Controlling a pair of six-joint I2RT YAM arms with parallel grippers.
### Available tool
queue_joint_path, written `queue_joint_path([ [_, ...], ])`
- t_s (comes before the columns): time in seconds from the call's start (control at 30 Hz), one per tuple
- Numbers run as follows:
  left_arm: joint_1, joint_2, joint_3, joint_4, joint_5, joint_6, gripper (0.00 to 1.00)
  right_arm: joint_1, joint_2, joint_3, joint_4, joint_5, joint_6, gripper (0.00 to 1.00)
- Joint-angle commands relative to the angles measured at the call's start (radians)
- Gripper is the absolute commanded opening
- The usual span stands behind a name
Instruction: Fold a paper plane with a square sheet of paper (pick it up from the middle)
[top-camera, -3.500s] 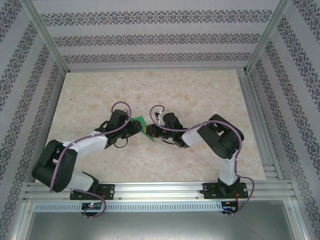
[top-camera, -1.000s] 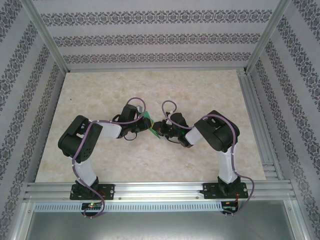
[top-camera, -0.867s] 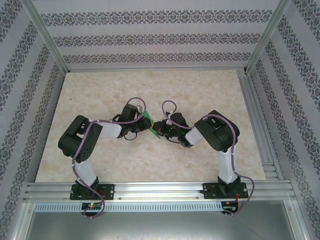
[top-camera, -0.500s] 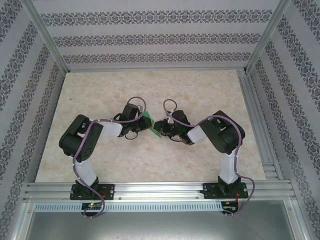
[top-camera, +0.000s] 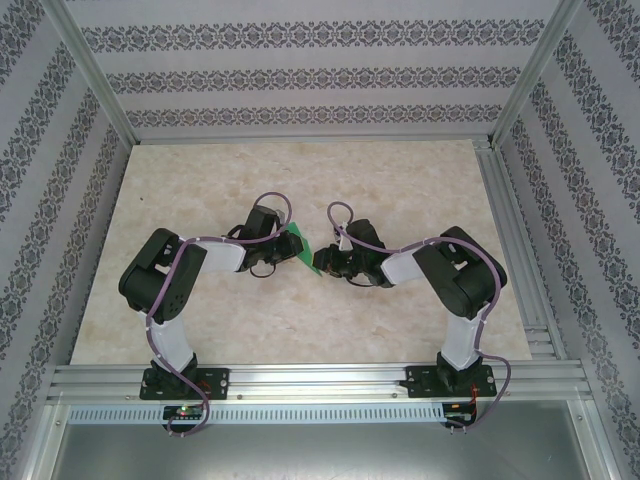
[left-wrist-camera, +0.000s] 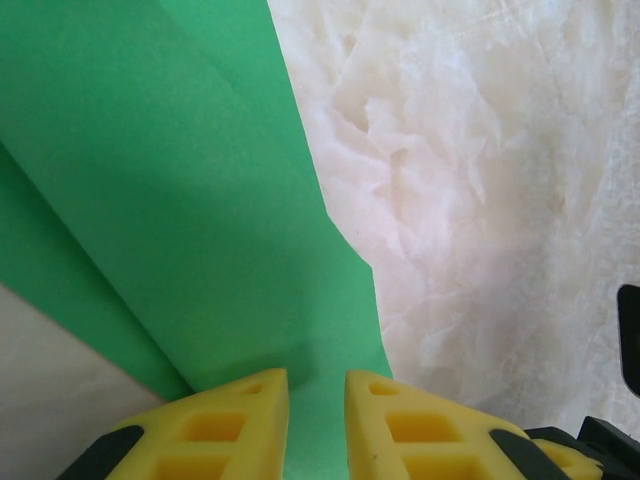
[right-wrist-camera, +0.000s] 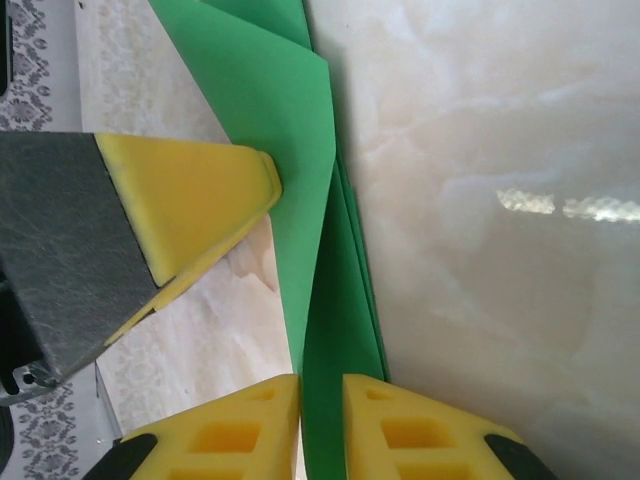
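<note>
From above, my left gripper and right gripper meet over the table, with the green paper between them. Left wrist: my jaws are parted over the paper. Right wrist: my jaws are parted around the layers. If the 2 grippers close on it and pull apart, it could tear or unfold.

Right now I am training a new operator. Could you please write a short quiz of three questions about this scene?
1. Seen from above, the green paper is: A at the far edge; B between the two arms; C beside the right base.
2. True or false: the green paper is one flat, unfolded sheet.
3. Fill in: the left fingers and the right fingers are coloured ___.
Key: 1 B; 2 false; 3 yellow.
</note>
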Motion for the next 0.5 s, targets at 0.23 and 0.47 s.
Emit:
queue_joint_path([
  [0.23,0.007,0.066,0.014,-0.079,-0.032,0.002,0.23,-0.023,-0.001,0.011,-0.088,0.007,-0.085,0.07],
  [0.47,0.007,0.079,0.028,-0.102,-0.032,0.006,0.23,-0.031,-0.017,0.023,-0.113,0.008,-0.119,0.07],
])
